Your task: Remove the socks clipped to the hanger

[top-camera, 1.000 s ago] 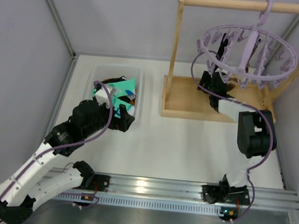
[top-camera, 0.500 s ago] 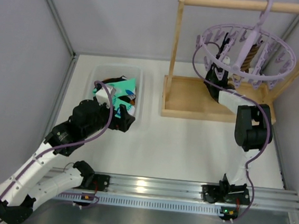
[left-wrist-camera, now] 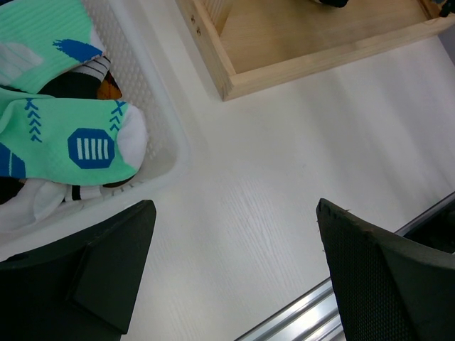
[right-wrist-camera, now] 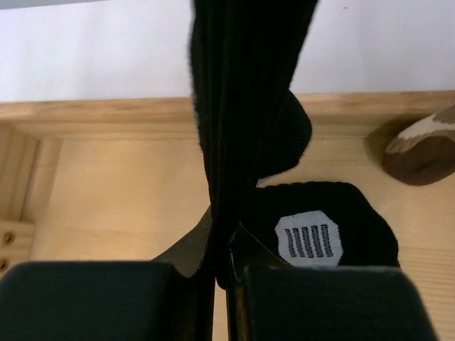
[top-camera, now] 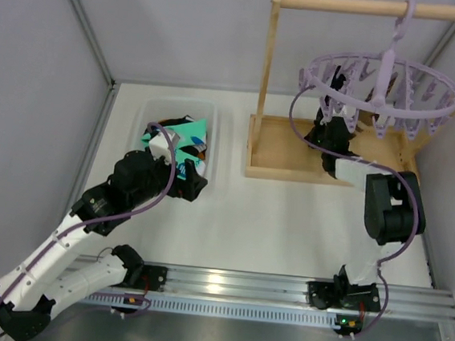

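The lavender hanger (top-camera: 426, 117) hangs by its hook from a wooden rail. A black sock (right-wrist-camera: 245, 106) with a white barred patch dangles from one of its clips. My right gripper (right-wrist-camera: 222, 241) is shut on the sock's lower part, under the ring's left side (top-camera: 330, 130). A brown sock (right-wrist-camera: 419, 153) shows at the right edge of the right wrist view. Teal socks (left-wrist-camera: 64, 135) lie in a white basket (top-camera: 214, 137). Beside the basket's near corner, my left gripper (left-wrist-camera: 234, 213) stands open over bare table with nothing between its fingers.
The wooden rail frame has a tray-like base (top-camera: 282, 147) right under the hanger, with posts at its left and right. The basket (left-wrist-camera: 167, 121) lies close to the base's left edge. A metal rail (top-camera: 216, 286) runs along the near edge, and grey walls close in both sides.
My right gripper has closed on the black sock, staying under the ring's left side. The hanger has swung and tilted. The left arm has hardly moved.
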You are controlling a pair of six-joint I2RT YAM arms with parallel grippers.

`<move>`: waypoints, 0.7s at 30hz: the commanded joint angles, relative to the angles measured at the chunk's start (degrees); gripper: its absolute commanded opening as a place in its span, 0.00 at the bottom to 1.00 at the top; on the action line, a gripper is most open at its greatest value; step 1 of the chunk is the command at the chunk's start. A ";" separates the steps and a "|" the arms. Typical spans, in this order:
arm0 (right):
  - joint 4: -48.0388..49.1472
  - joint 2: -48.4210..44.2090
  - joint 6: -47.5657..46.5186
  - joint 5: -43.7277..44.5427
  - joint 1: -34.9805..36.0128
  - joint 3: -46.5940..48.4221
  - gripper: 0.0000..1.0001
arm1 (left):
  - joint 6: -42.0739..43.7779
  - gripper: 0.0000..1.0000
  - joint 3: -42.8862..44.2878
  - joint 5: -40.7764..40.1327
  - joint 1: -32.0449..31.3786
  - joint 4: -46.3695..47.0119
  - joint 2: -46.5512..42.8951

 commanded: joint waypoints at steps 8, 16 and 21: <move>12.91 -18.00 -3.38 -9.78 2.73 -13.04 0.00 | 0.43 0.98 -0.37 0.85 0.08 2.87 -0.29; 12.38 -26.09 -5.14 -16.46 5.36 -19.54 0.00 | -0.36 0.98 -0.28 1.21 -0.01 2.87 -0.64; 9.84 -31.64 -5.49 -17.43 7.65 -22.88 0.00 | -0.71 0.98 -0.37 1.38 0.08 2.95 -0.64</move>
